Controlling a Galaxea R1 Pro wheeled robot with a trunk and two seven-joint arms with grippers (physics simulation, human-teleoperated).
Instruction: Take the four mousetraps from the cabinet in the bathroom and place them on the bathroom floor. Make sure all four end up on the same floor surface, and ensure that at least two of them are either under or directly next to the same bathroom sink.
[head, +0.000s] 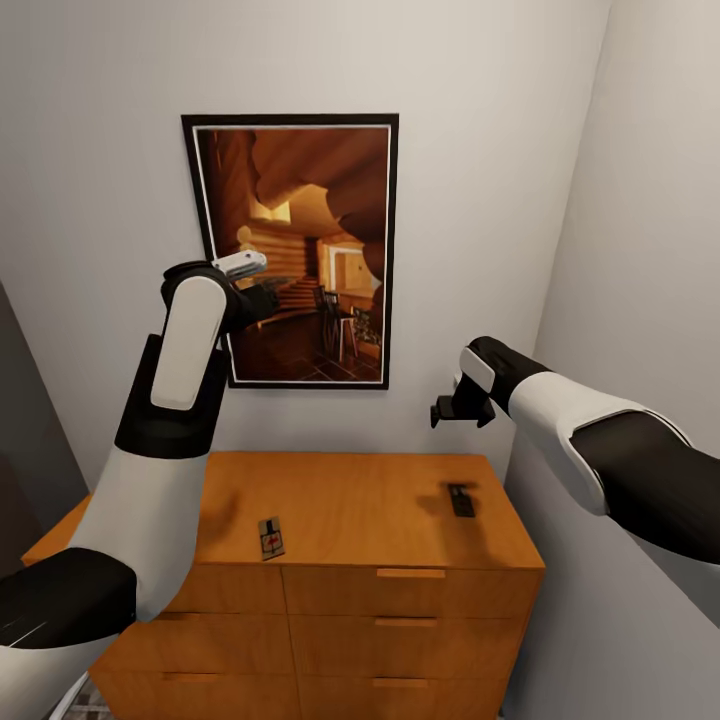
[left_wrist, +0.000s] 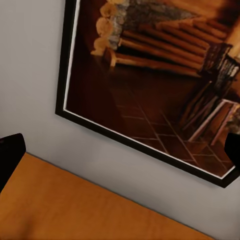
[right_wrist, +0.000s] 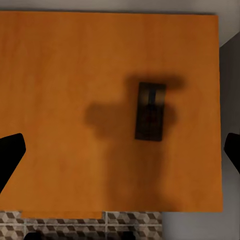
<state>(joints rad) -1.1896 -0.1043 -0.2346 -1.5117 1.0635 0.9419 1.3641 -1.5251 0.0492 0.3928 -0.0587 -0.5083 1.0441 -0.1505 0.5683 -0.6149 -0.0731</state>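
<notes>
The robot stands in front of the wide orange-brown wooden cabinet (head: 350, 560) with rows of drawers. On its flat tabletop lie two small rectangular mousetraps. The first is a tan wooden board with a red spot (head: 271, 538), toward 7 o'clock from the middle of the top, close to the front edge. The second mousetrap (head: 461, 499) lies in shadow and looks dark, toward 3 o'clock, near the right wall. The other two traps I cannot place from these pictures.

The right hand (head: 448, 411) hangs in the air above the shadowed trap, well apart from it. In the right wrist view this trap (right_wrist: 150, 111) lies almost between the two finger tips, which stand far apart, so the right hand is released and empty. The left hand (head: 262, 298) is raised high in front of the dark-framed picture of a log cabin room (head: 295, 250) on the pale wall. Its fingers also stand apart at the two edges of the left wrist view and nothing is between them.

I judge that the step in hand is the picking of the right trap. The next move calls for a straight descent of the right hand, with its fingers turned across the narrow width of the flat board. Afterwards the trap must go down to the cube-pattern tiled bathroom floor (right_wrist: 60, 218), near a sink.
</notes>
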